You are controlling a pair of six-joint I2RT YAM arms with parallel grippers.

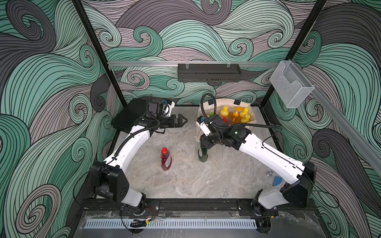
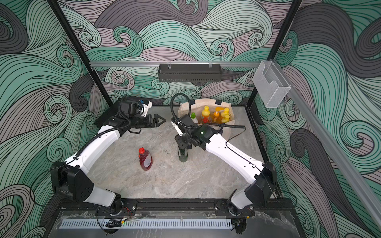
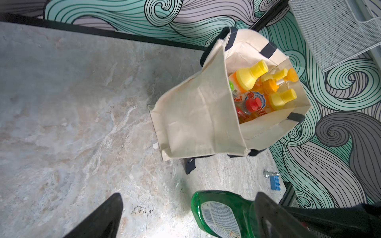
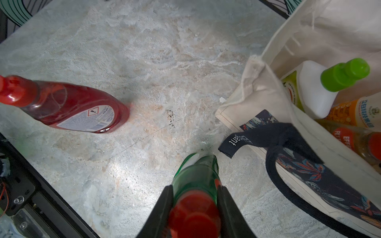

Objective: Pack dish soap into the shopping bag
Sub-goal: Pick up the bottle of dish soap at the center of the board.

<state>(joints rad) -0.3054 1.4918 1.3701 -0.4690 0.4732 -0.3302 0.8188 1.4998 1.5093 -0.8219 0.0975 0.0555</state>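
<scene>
My right gripper (image 4: 194, 188) is shut on the neck of the dark-green, red-capped dish soap bottle (image 1: 203, 154) (image 4: 195, 171), which stands upright in front of the shopping bag; whether its base touches the table I cannot tell. The cream shopping bag (image 1: 223, 102) (image 3: 195, 115) stands open at the back right. It holds several bottles, among them a yellow-capped orange one (image 1: 224, 112) and a white green-capped one (image 4: 317, 92). A red bottle (image 1: 166, 159) (image 4: 72, 109) stands alone mid-table. My left gripper (image 1: 183, 120) (image 3: 188, 196) hovers open and empty, left of the bag.
A black hard case (image 1: 127, 118) lies at the back left behind my left arm. A blue brick (image 1: 277, 181) and a small silver piece (image 1: 269, 173) sit by the right arm's base. A black basket (image 1: 209, 73) and a mesh holder (image 1: 290, 84) hang on the rails.
</scene>
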